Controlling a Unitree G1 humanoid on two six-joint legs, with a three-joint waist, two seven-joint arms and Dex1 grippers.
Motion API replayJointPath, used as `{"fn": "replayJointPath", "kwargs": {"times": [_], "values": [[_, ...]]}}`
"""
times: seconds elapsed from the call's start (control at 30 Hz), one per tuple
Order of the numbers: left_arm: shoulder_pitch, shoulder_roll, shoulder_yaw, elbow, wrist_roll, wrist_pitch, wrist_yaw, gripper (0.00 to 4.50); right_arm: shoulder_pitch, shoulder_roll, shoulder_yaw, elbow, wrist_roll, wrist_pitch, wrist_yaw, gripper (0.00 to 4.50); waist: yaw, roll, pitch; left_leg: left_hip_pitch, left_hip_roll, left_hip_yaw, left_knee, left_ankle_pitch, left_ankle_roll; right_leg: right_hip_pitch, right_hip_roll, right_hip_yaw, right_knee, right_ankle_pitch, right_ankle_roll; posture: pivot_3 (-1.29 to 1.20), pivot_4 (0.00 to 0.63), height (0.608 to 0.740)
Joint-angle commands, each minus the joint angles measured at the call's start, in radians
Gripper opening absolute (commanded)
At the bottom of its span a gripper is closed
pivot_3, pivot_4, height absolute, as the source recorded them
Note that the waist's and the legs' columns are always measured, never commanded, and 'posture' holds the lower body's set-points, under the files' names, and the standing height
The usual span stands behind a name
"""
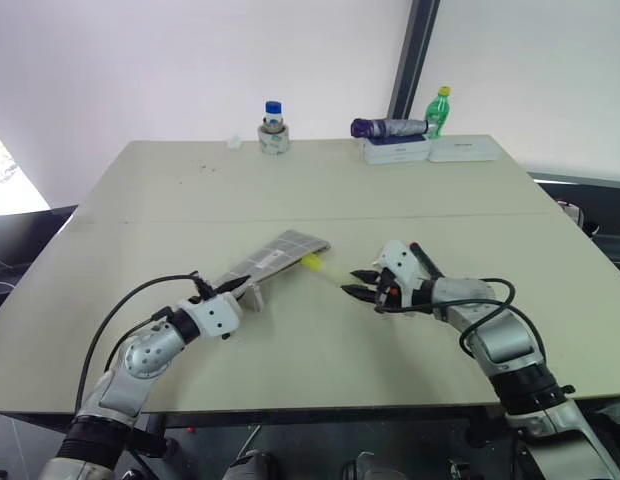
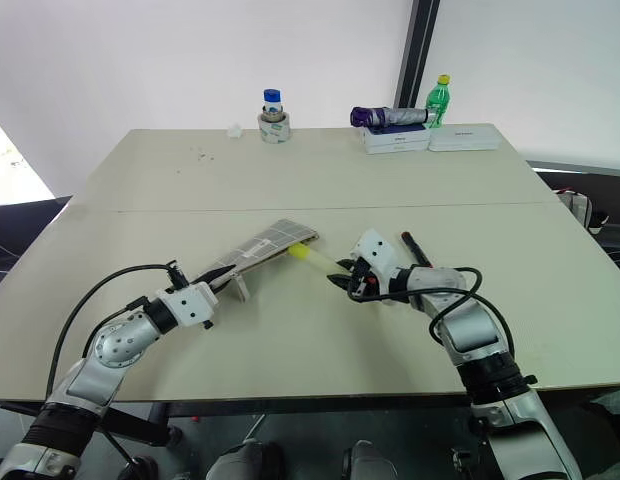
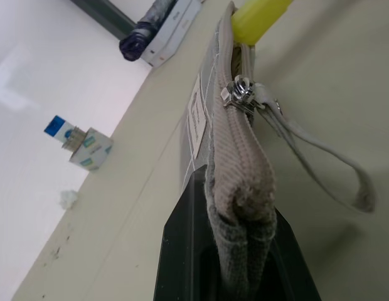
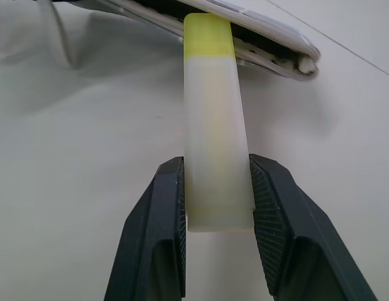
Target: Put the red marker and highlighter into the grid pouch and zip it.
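The grid pouch [image 1: 275, 255] is held up off the table [image 1: 170, 200] at a slant, and my left gripper [image 1: 235, 285] is shut on its near end. Its zipper pull [image 3: 241, 91] and wrist strap [image 3: 332, 163] hang on the side towards the right arm. My right gripper [image 4: 216, 188] is shut on the pale body of the highlighter [image 4: 213, 125]. The yellow cap [image 3: 257, 15] touches the pouch's open far edge. A slim black stick [image 2: 415, 250], likely the red marker, lies on the table just behind the right gripper; its red end is not clear.
At the table's far edge stand a tape roll with a blue-capped bottle [image 1: 273, 130], a purple folded umbrella [image 1: 388, 127] lying on white boxes [image 1: 395, 150], and a green bottle [image 1: 440, 110]. The table's front edge runs just below both arms.
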Motion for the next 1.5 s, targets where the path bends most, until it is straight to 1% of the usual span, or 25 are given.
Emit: {"fn": "replayJointPath", "kwargs": {"times": [0.03, 0.17, 0.3, 0.4, 0.47, 0.6, 0.73, 0.77, 0.9, 0.97, 1.0, 1.07, 1.13, 1.17, 1.23, 1.33, 1.4, 1.5], "values": [[-0.015, 0.025, -0.03, -0.033, 0.019, -0.054, -0.025, 0.0, -0.047, 0.027, 0.019, -0.047, 0.007, -0.011, 0.017, 0.87, 0.0, 0.0, 0.0, 0.0, 0.0, 0.0, 0.0, 0.0, 0.0, 0.0, 0.0, 0.0, 0.0, 0.0, 0.0, 0.0, 0.15, 0.74], [-0.044, 0.041, -0.051, -0.027, 0.034, -0.071, -0.04, 0.0, -0.068, 0.028, 0.065, -0.046, -0.024, -0.03, 0.047, 0.87, 0.002, 0.0, 0.0, 0.0, 0.0, 0.0, 0.0, 0.0, 0.0, 0.0, 0.0, 0.0, 0.0, 0.0, 0.0, 0.0, 0.15, 0.74], [-0.08, 0.043, -0.066, -0.028, 0.023, -0.084, -0.058, 0.0, -0.077, 0.026, 0.111, -0.039, -0.076, -0.101, 0.065, 0.87, 0.002, 0.0, 0.0, 0.0, 0.0, 0.0, 0.0, 0.0, 0.0, 0.0, 0.0, 0.0, 0.0, 0.0, 0.0, 0.0, 0.15, 0.74], [-0.097, 0.058, -0.082, -0.035, 0.006, -0.091, -0.103, 0.0, -0.115, 0.0, 0.153, 0.001, -0.159, -0.184, 0.078, 0.87, -0.001, 0.0, 0.0, 0.0, 0.0, 0.0, 0.0, 0.0, 0.0, 0.0, 0.0, 0.0, 0.0, 0.0, 0.0, 0.0, 0.15, 0.74], [-0.111, 0.07, -0.086, -0.047, -0.008, -0.092, -0.135, 0.0, -0.142, -0.018, 0.162, 0.035, -0.197, -0.232, 0.089, 0.87, -0.001, 0.0, 0.0, 0.0, 0.0, 0.0, 0.0, 0.0, 0.0, 0.0, 0.0, 0.0, 0.0, 0.0, 0.0, 0.0, 0.15, 0.74], [-0.146, 0.087, -0.099, -0.048, -0.044, -0.111, -0.191, 0.0, -0.181, -0.035, 0.173, 0.063, -0.221, -0.322, 0.14, 0.87, -0.001, 0.0, 0.0, 0.0, 0.0, 0.001, 0.0, 0.0, 0.0, -0.001, 0.001, 0.0, 0.0, 0.0, 0.0, 0.0, 0.15, 0.74], [-0.173, 0.087, -0.12, -0.019, -0.071, -0.157, -0.239, 0.0, -0.199, -0.005, 0.192, 0.074, -0.238, -0.386, 0.162, 0.87, 0.0, 0.0, 0.0, 0.0, 0.0, 0.001, 0.0, 0.001, -0.002, 0.0, 0.0, 0.0, 0.0, 0.0, 0.0, 0.0, 0.15, 0.74], [-0.178, 0.085, -0.124, -0.013, -0.077, -0.168, -0.249, 0.0, -0.201, 0.003, 0.195, 0.083, -0.247, -0.403, 0.16, 0.87, -0.001, 0.0, 0.0, 0.0, 0.0, 0.001, 0.0, 0.003, -0.005, 0.0, 0.0, 0.0, 0.0, 0.0, 0.0, 0.0, 0.15, 0.74], [-0.179, 0.068, -0.116, -0.017, -0.131, -0.164, -0.276, 0.0, -0.214, 0.01, 0.194, 0.148, -0.291, -0.463, 0.146, 0.87, 0.0, 0.0, 0.0, 0.0, 0.0, 0.001, 0.0, 0.004, -0.006, 0.0, 0.001, 0.0, 0.0, 0.0, 0.0, 0.0, 0.15, 0.74], [-0.175, 0.07, -0.105, -0.01, -0.137, -0.16, -0.279, 0.0, -0.205, 0.006, 0.172, 0.147, -0.245, -0.421, 0.189, 1.91, 0.001, 0.0, 0.0, 0.0, 0.0, 0.001, 0.001, 0.004, -0.007, 0.0, 0.001, 0.0, 0.0, 0.0, 0.0, 0.0, 0.15, 0.74], [-0.173, 0.07, -0.101, -0.007, -0.139, -0.16, -0.28, 0.0, -0.2, 0.003, 0.165, 0.142, -0.227, -0.41, 0.209, 2.26, 0.001, 0.0, 0.0, 0.0, 0.0, 0.001, 0.001, 0.004, -0.007, 0.0, 0.001, 0.0, 0.0, 0.0, 0.0, 0.0, 0.15, 0.74], [-0.169, 0.076, -0.09, 0.004, -0.14, -0.154, -0.277, 0.0, -0.191, -0.003, 0.152, 0.149, -0.247, -0.443, 0.175, 3.31, 0.001, 0.0, 0.0, 0.0, 0.0, 0.001, 0.001, 0.004, -0.007, 0.0, 0.001, 0.0, 0.0, 0.0, 0.0, 0.0, 0.15, 0.74], [-0.162, 0.077, -0.076, 0.012, -0.14, -0.14, -0.264, 0.0, -0.167, -0.004, 0.123, 0.114, -0.216, -0.404, 0.164, 4.33, 0.001, 0.0, 0.0, 0.0, 0.0, 0.001, 0.001, 0.004, -0.007, 0.0, 0.001, 0.0, 0.0, 0.0, 0.0, 0.0, 0.15, 0.74], [-0.158, 0.075, -0.066, 0.015, -0.144, -0.124, -0.255, 0.0, -0.152, -0.008, 0.104, 0.077, -0.179, -0.347, 0.177, 4.43, 0.001, 0.0, 0.0, 0.0, 0.0, 0.001, 0.001, 0.004, -0.007, 0.0, 0.001, 0.0, 0.0, 0.0, 0.0, 0.0, 0.15, 0.74], [-0.152, 0.073, -0.054, 0.017, -0.15, -0.097, -0.245, 0.0, -0.125, -0.021, 0.079, 0.003, -0.112, -0.248, 0.205, 4.43, 0.002, 0.0, 0.0, 0.0, 0.0, 0.001, 0.001, 0.004, -0.007, 0.0, 0.001, 0.0, 0.0, 0.0, 0.0, 0.0, 0.15, 0.74], [-0.139, 0.07, -0.031, 0.021, -0.145, -0.064, -0.217, 0.0, -0.074, -0.032, 0.024, -0.118, -0.019, -0.135, 0.206, 4.43, 0.002, 0.0, 0.0, 0.0, 0.0, 0.0, 0.001, 0.004, -0.006, 0.0, 0.0, 0.0, 0.0, 0.0, 0.0, 0.0, 0.15, 0.74], [-0.13, 0.069, -0.021, 0.023, -0.141, -0.046, -0.2, 0.0, -0.028, -0.051, -0.012, -0.185, 0.028, -0.083, 0.204, 4.43, 0.002, 0.0, 0.0, 0.0, 0.0, 0.0, 0.001, 0.004, -0.006, 0.0, 0.0, 0.0, 0.0, 0.0, 0.0, 0.0, 0.15, 0.74], [-0.117, 0.065, -0.01, 0.025, -0.14, -0.031, -0.183, 0.0, 0.045, -0.083, -0.085, -0.253, 0.096, -0.03, 0.19, 4.43, 0.005, 0.0, 0.0, 0.0, 0.0, -0.001, 0.001, 0.0, 0.0, 0.0, 0.0, 0.0, 0.0, 0.0, 0.0, 0.0, 0.15, 0.74]]}}
